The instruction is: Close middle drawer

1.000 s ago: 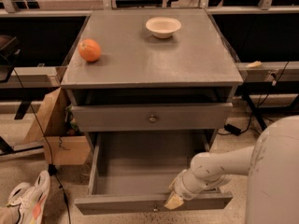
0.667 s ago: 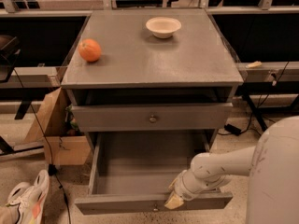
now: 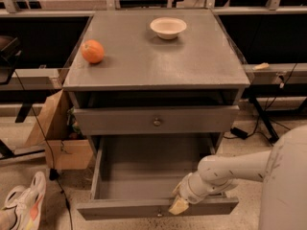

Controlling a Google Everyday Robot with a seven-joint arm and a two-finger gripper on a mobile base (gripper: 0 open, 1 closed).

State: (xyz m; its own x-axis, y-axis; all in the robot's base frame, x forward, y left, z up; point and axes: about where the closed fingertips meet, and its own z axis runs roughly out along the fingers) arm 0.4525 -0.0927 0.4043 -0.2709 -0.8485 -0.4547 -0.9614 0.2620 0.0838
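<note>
You are facing the middle drawer (image 3: 144, 174) sticking far out below the table's (image 3: 144, 63) front edge, its panel running left to right, with the pincer (image 3: 178, 206) sitting at that panel right of centre, whether apart or together you cannot tell, so the closing push is likely pointing straight back.

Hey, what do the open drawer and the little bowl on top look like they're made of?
The open drawer looks like wood painted matte grey: flat boards, dull sheen. The bowl seems pale ceramic or plastic, smooth and cream; I can't tell which. The claw is at the drawer's front edge.
</note>
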